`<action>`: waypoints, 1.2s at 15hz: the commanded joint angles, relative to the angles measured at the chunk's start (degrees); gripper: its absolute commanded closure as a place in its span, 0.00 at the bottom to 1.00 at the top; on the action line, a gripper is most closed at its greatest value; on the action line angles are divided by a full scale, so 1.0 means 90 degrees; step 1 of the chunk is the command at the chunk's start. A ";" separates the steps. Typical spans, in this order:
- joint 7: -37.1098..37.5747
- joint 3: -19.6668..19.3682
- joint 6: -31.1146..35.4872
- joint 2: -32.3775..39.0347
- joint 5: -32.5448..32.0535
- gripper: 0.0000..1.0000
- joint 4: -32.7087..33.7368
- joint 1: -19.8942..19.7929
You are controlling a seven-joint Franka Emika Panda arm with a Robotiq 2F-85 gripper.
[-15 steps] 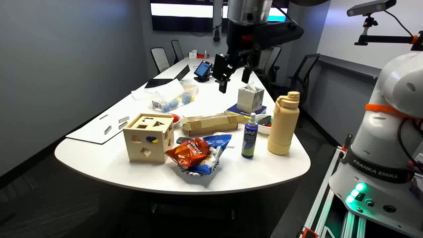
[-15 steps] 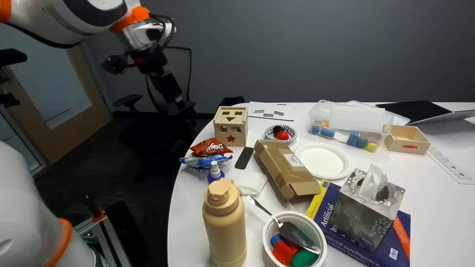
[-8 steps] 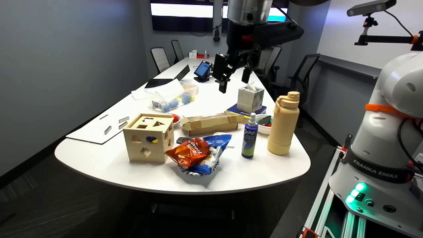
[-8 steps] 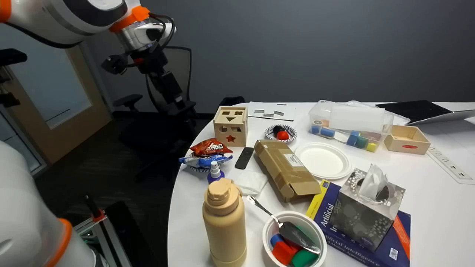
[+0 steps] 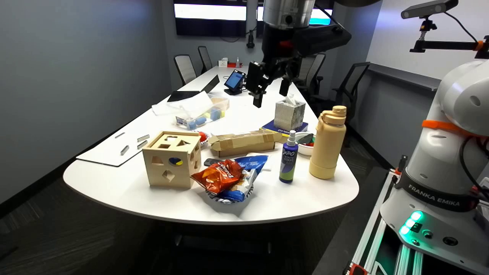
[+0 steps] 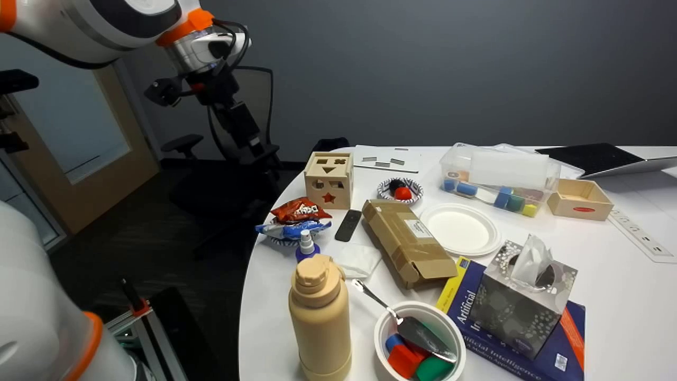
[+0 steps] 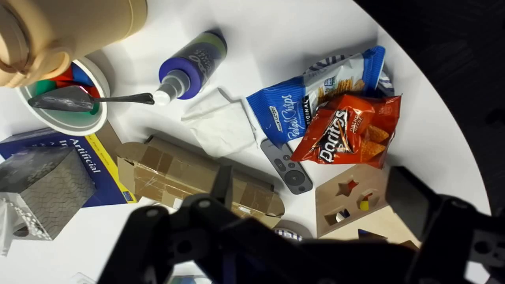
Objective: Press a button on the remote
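Observation:
The remote is a slim dark grey bar with several buttons, lying flat on the table. It shows in the wrist view (image 7: 294, 176) and in both exterior views (image 5: 211, 162) (image 6: 348, 225). In the wrist view, the tip of a blue snack bag and a red chip bag overlap its upper end; its round pad is uncovered. My gripper (image 5: 270, 94) is open and empty, high above the table. It also shows in an exterior view (image 6: 256, 144). In the wrist view, its fingers (image 7: 315, 187) stand wide apart, with the lower part of the remote in the gap between them.
Around the remote are a red chip bag (image 7: 347, 132) on a bowl, a wooden shape box (image 6: 329, 182), a cardboard box (image 6: 407, 238) and a white napkin (image 6: 358, 260). A spray bottle (image 5: 289, 158) and a tall tan bottle (image 5: 327, 143) stand near.

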 commanded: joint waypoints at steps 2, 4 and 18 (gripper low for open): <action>0.0096 -0.0147 -0.0012 0.0048 -0.0127 0.00 0.0008 0.0153; 0.0114 -0.0099 -0.0033 0.0093 -0.0309 0.00 0.0172 0.0082; -0.0257 -0.0462 0.0347 0.2625 -0.2381 0.00 0.2605 -0.0632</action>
